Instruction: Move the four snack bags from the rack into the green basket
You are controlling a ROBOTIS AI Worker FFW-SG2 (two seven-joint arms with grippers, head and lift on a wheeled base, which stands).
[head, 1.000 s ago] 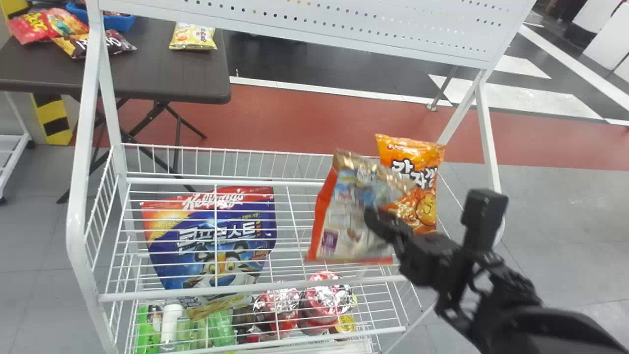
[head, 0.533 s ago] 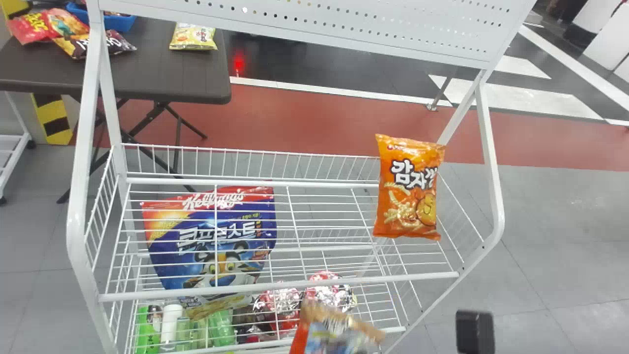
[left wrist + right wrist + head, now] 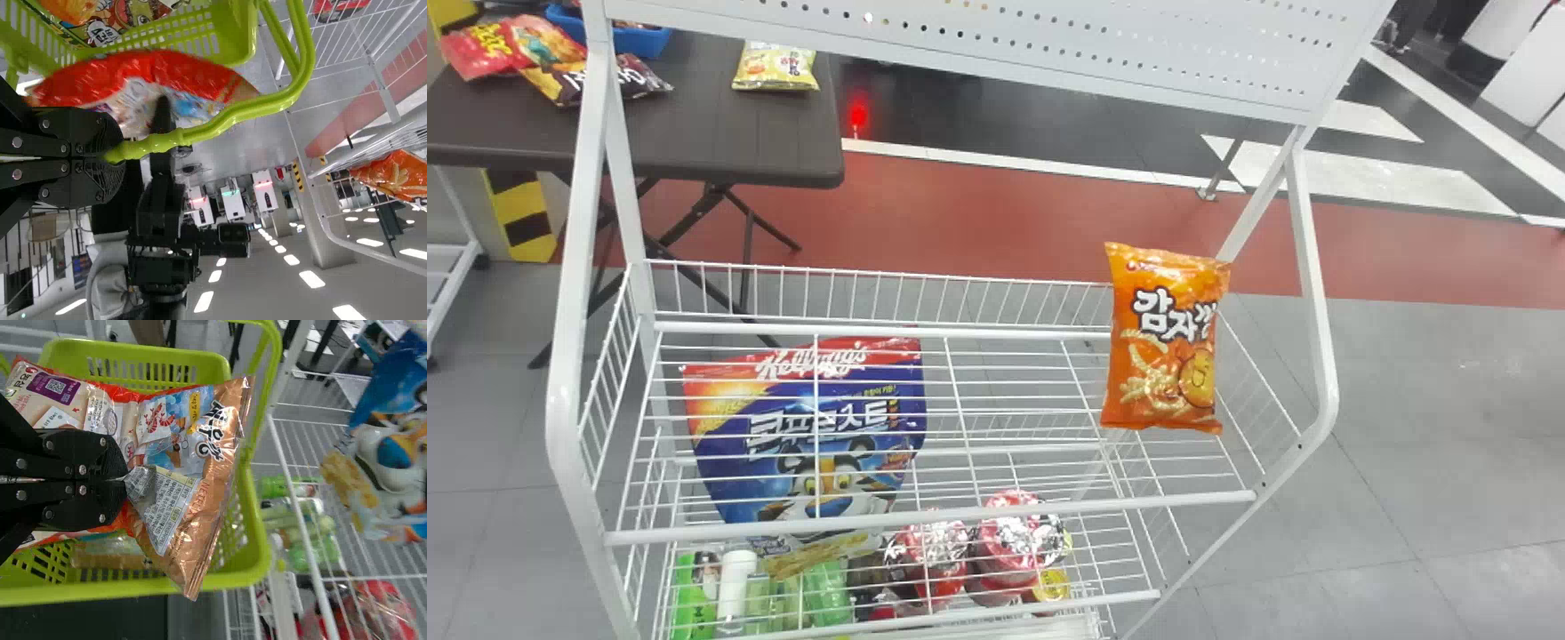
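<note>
Over the green basket (image 3: 100, 591), the right gripper (image 3: 125, 480) pinches one snack bag (image 3: 175, 447); the left gripper (image 3: 121, 152) clamps the handle (image 3: 247, 109). Placing seems underway; next calls for lowering, then release.

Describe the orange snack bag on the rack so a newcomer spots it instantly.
Find the white wire rack in the head view. At its upper shelf's right end stands an orange snack bag with white lettering. It is smaller than the shelf's blue bag and mostly orange.
</note>
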